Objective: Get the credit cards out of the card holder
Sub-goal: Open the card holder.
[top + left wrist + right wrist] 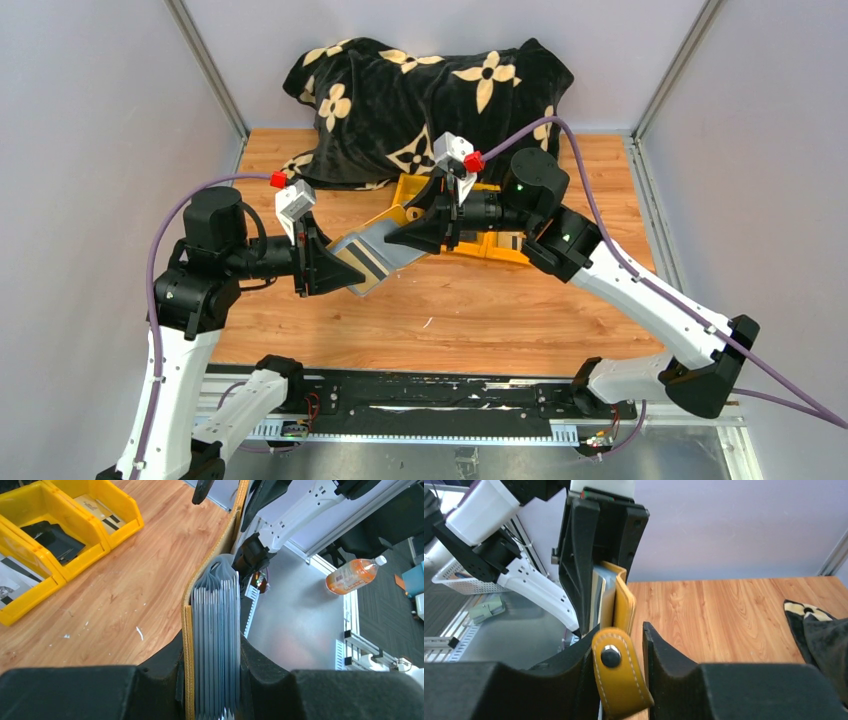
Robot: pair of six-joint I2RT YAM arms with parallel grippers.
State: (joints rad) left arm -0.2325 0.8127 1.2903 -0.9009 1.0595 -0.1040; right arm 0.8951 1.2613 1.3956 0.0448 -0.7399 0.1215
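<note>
— Where is the left arm?
— It rises from the near left corner, its wrist reaching level toward the table's middle. The left fingers (322, 268) are clamped on the card holder (372, 256), one on each side of its blue-grey pockets (216, 630).
— And the holder itself?
— It is held tilted above the middle of the table (480, 320), spanning both arms.
— Any cards showing?
— I cannot tell them from the pocket edges.
— The right arm?
— From the near right corner it stretches up and leftward, wrist facing the left arm. The right fingers (425, 232) are closing on the holder's mustard flap (619, 675) by its snap button (610, 656). Yellow bins (497, 246) sit behind them, toward the far edge.
</note>
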